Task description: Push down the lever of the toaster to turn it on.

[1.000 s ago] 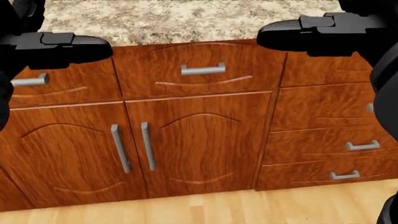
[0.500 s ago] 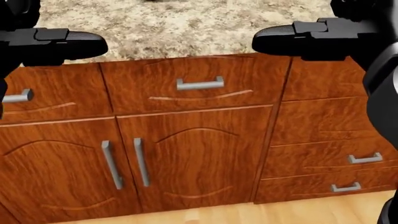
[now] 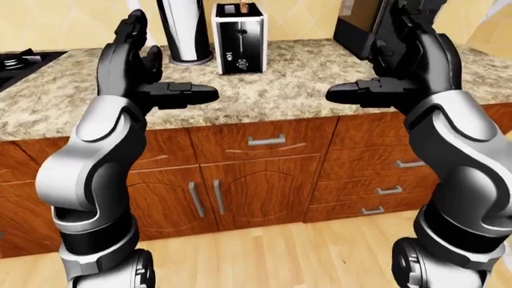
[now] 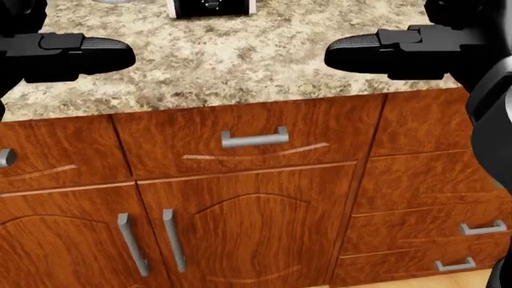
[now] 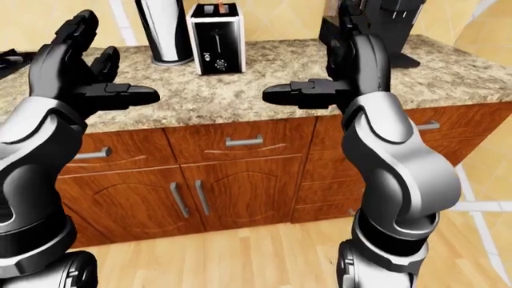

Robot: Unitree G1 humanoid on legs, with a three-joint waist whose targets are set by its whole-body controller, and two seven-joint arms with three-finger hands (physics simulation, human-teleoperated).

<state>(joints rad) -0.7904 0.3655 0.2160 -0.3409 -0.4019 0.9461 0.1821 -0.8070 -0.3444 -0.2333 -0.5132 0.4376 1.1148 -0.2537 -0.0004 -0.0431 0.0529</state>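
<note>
A white toaster point(image 3: 240, 39) with a dark face stands upright on the granite counter point(image 3: 280, 90), toward the top of the left-eye view, with a slice of toast point(image 3: 242, 7) sticking out of its slot. Only its base point(image 4: 212, 7) shows at the top edge of the head view. The lever sits in the dark vertical slot on its face and is too small to make out. My left hand point(image 3: 160, 66) is raised open, left of the toaster and short of it. My right hand point(image 3: 380, 60) is also open, to the right. Neither touches anything.
A black-and-white cylinder point(image 3: 184, 30) stands just left of the toaster. A dark appliance point(image 5: 384, 24) sits at the counter's right, and a stove edge point(image 3: 20, 60) at the far left. Below the counter are wooden drawers and doors with metal handles point(image 4: 254, 138).
The whole head view has shifted: the counter edge has slid down the picture, more granite shows, and the toaster's base has come in at the top. Both hands keep their raised, open pose.
</note>
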